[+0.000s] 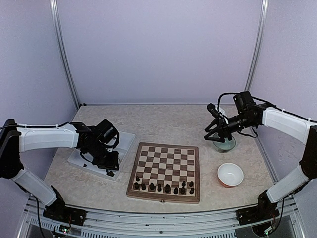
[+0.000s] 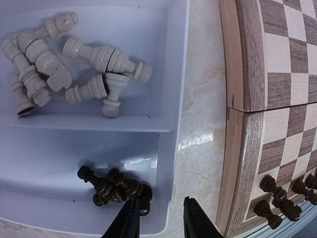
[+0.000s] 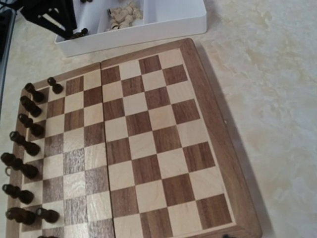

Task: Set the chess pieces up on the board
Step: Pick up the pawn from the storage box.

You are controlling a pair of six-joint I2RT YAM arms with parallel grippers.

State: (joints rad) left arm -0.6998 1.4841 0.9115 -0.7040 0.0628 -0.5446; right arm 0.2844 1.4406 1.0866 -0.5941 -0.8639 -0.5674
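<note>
Left claw [image 2: 162, 203]: part open, empty, over tray [image 2: 176, 74] rim beside dark chess pieces [image 2: 116, 187].
Right claw [image 1: 212, 135]: part open.
Risk: closing here may pinch the rim or several pieces.

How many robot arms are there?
2. The left white-and-black robot arm reaches over the white plastic tray beside the wooden chessboard; the right white-and-black robot arm hangs above a small greenish dish.

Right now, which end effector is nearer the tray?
Left. The left end effector hovers at the tray edge; the right end effector hangs beyond the board, above a dish.
</note>
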